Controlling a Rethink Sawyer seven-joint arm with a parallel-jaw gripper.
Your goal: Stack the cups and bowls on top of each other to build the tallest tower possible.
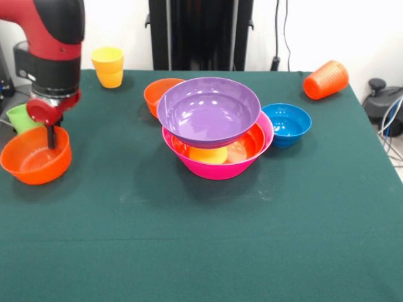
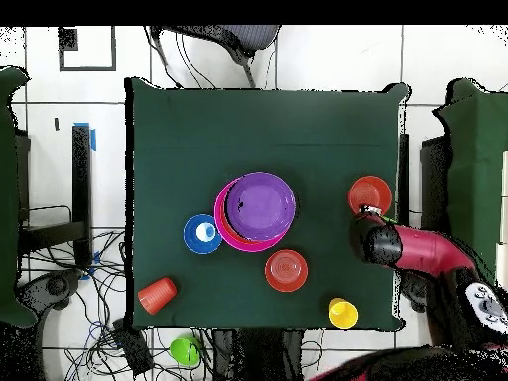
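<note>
The tower [image 1: 217, 135], a glossy purple plastic bowl [image 1: 208, 110] tilted over a yellow cup inside the largest pink bowl [image 1: 220, 165], stands mid-worktop [image 1: 201, 245]. My tool [image 1: 51, 137] dips into a small orange bowl [image 1: 34, 157] well left of it; I cannot tell its grip.

From overhead, the tower [image 2: 256, 210] stands mid-worktop; my tool [image 2: 369, 211] overlaps that orange bowl [image 2: 369, 192] off to its right.
</note>
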